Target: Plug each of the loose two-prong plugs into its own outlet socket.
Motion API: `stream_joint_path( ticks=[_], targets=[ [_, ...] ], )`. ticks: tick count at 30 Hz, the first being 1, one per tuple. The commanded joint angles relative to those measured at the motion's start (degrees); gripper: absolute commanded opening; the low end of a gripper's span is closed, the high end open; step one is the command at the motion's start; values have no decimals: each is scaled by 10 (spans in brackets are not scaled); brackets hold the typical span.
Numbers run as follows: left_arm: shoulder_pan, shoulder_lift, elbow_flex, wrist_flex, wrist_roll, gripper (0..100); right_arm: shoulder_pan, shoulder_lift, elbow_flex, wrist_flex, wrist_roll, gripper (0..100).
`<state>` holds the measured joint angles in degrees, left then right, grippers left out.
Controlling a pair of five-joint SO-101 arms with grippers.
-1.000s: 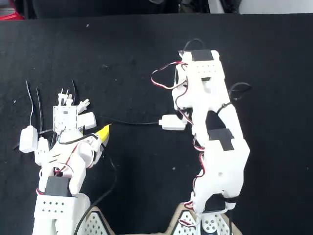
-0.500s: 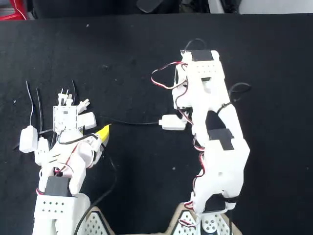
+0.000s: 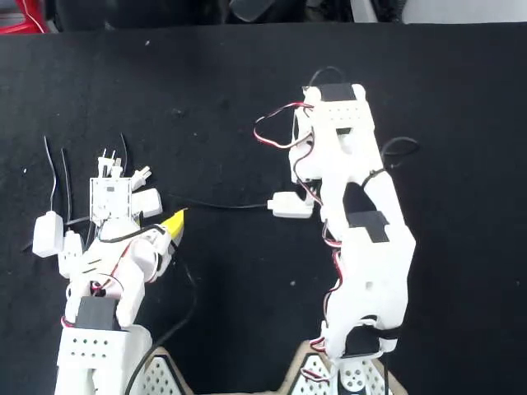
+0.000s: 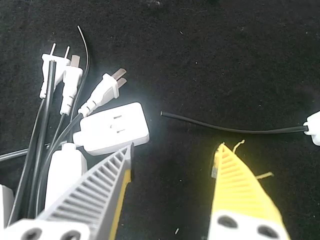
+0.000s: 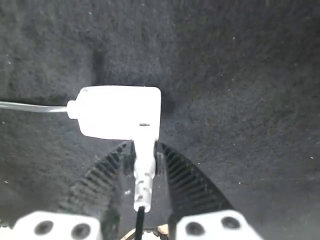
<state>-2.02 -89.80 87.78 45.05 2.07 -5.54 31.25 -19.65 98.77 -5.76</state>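
Right wrist view: plug, touching a socket, is clamped by right gripper. Left gripper is held spread beside second socket and loose plugs; bare cloth is seen between arms

The black table is being lit evenly from above. In the high view the white arm is being washed out by glare. In the left wrist view the outlet block is being overexposed, with a glowing halo. In the right wrist view a soft shadow is being cast beside the socket and the plug.
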Motion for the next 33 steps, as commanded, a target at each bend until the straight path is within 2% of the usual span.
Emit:
stream_joint_path(
  ticks=[1, 7, 18, 23, 25, 29, 31, 33],
  targets=[
    [-7, -7, -17, -4, -4, 263, -25, -7, 0, -22, 13, 10],
    [-7, -7, -18, -3, -4, 263, -26, -6, 42, -81, 17, 10],
    [-7, -7, -22, 0, -4, 263, -28, -9, 64, -123, 28, 16],
    [-7, -7, -22, 0, -4, 263, -55, -85, 102, -138, 40, 173],
    [-7, -7, -22, 0, -4, 263, -74, -135, 122, -138, 65, 219],
    [-7, -7, -22, 0, -4, 263, -110, -228, 127, -140, 127, 234],
    [-7, -7, -22, 0, -4, 263, -120, -256, 124, -142, 210, 236],
    [-7, -7, -22, 0, -4, 263, -132, -267, 128, -136, 331, 237]
  ],
)
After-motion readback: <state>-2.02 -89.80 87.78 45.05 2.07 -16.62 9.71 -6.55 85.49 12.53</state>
